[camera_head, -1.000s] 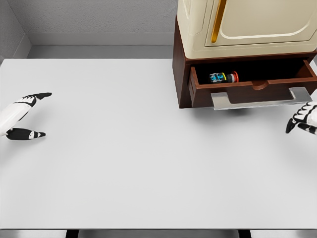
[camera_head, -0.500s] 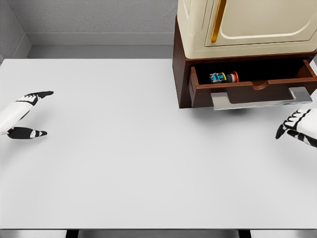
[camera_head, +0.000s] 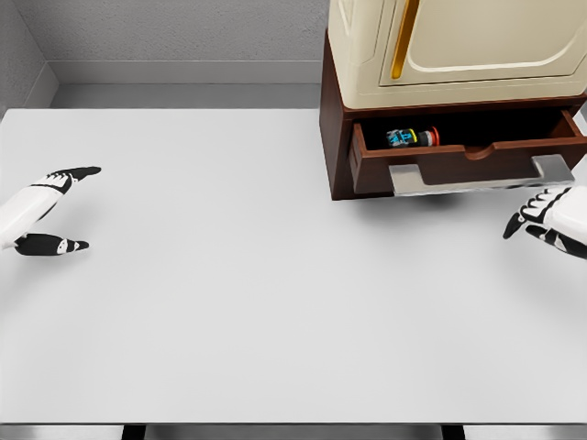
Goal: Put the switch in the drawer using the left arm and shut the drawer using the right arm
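Note:
A small switch with blue, yellow and red parts lies inside the brown drawer, near its left end. The drawer stands partly out of the cabinet, its grey handle facing me. My right hand hovers just below the handle's right end, fingers spread, holding nothing. My left hand rests at the table's far left edge, open, far from the drawer.
A cream cabinet with a yellow handle sits on top of the brown drawer unit at the back right. The white table stretches between the two hands. A grey wall runs behind it.
The drawer has slid partly inward. My right hand has moved left and up toward the handle. The left hand has barely shifted.

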